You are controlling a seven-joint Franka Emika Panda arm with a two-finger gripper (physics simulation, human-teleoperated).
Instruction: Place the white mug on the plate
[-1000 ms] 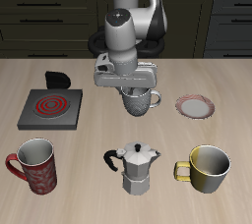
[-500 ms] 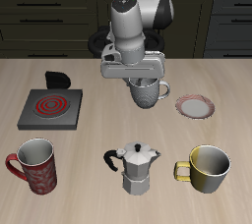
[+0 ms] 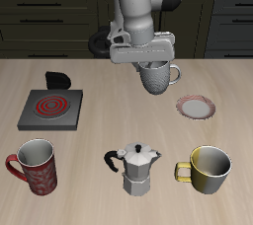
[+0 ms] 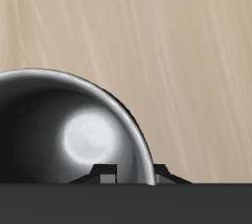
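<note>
White mug (image 3: 156, 75) upright, airborne; pink-rimmed plate (image 3: 196, 107) near, bare.

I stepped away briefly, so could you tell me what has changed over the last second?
The gripper, shut on the white mug, carried it upward and across toward the plate. The plate, stove burner, moka pot, red mug and yellow mug stayed put.

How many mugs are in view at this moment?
3. The white mug hangs in the claw above the table, short of the plate. The red mug and yellow mug stand near the table's front edge. None appear hidden.
</note>
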